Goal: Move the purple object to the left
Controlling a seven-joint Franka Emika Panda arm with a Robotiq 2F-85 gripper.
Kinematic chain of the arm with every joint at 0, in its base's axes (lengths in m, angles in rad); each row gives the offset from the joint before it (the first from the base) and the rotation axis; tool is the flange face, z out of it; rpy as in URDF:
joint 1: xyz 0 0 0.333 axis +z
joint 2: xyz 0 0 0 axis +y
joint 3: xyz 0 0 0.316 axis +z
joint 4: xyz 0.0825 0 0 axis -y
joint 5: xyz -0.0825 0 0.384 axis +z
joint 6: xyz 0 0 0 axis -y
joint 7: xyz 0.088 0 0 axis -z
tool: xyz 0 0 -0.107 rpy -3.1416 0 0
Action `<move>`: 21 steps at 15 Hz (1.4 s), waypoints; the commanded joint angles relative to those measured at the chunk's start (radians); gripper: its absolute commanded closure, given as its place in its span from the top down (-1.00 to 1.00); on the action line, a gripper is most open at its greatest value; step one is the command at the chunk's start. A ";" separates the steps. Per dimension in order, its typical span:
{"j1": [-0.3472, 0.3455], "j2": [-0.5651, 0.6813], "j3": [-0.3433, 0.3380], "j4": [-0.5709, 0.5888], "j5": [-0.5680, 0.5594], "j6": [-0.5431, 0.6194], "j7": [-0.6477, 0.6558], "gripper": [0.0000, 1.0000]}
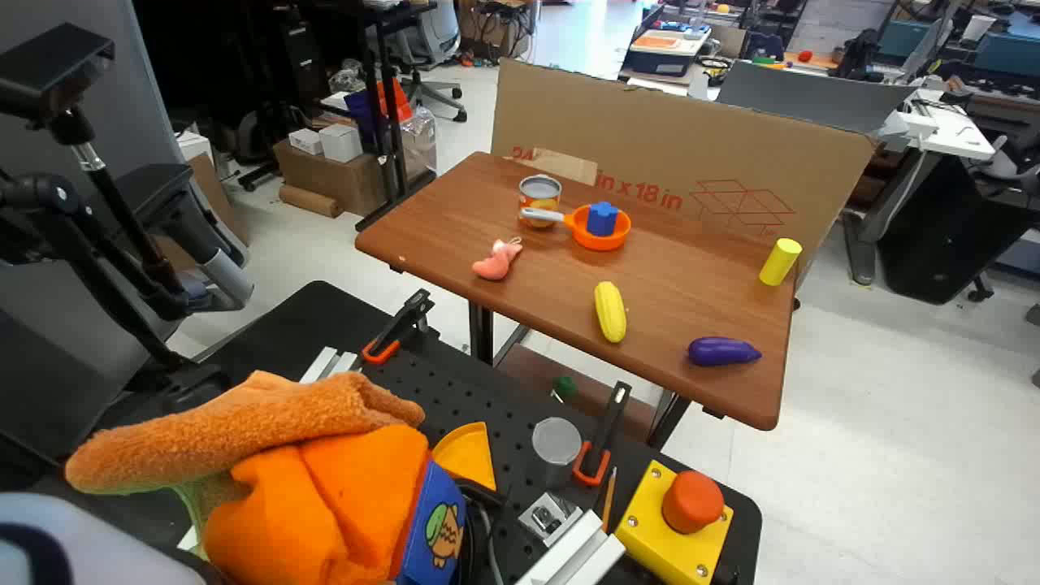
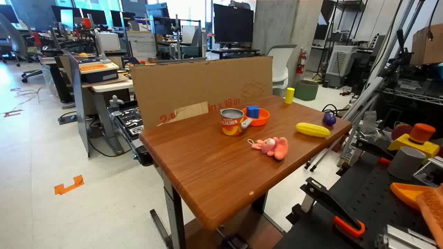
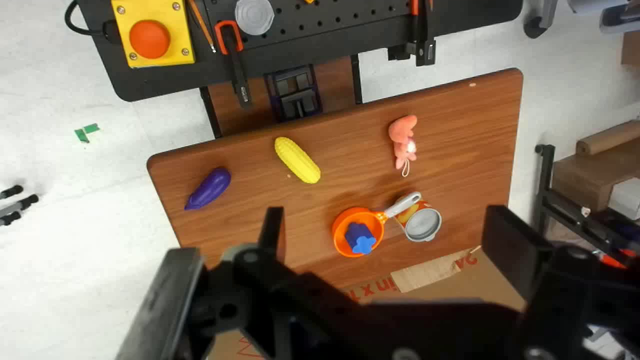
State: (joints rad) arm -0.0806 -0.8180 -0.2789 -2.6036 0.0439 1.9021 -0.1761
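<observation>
In the wrist view the pincer (image 3: 386, 225) has its fingers (image 3: 272, 231) spread wide apart; the purple object (image 3: 209, 188) lies outside their span, well apart, on the counter (image 1: 455, 203) by its near right corner, as seen from the black bench (image 1: 325, 321). Red print on the cardboard panel (image 2: 193, 83) along the far edge reads "24" and, past a tan strip (image 2: 190, 110), "in x 18 in", while the can (image 2: 231, 129) is labelled "PEACHES". Bare wood separates the purple object from the yellow toy (image 1: 610, 312) to its left and the yellow cylinder (image 1: 780, 262) farther off; the right and near edges are close by.
</observation>
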 commanded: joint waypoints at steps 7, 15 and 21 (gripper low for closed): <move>-0.019 0.005 0.015 0.002 0.013 -0.003 -0.012 1.00; -0.013 0.080 -0.006 0.015 0.046 0.097 0.005 1.00; 0.002 0.340 -0.041 0.027 0.197 0.403 0.033 1.00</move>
State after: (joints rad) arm -0.0823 -0.6146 -0.3056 -2.6048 0.1598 2.1895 -0.1379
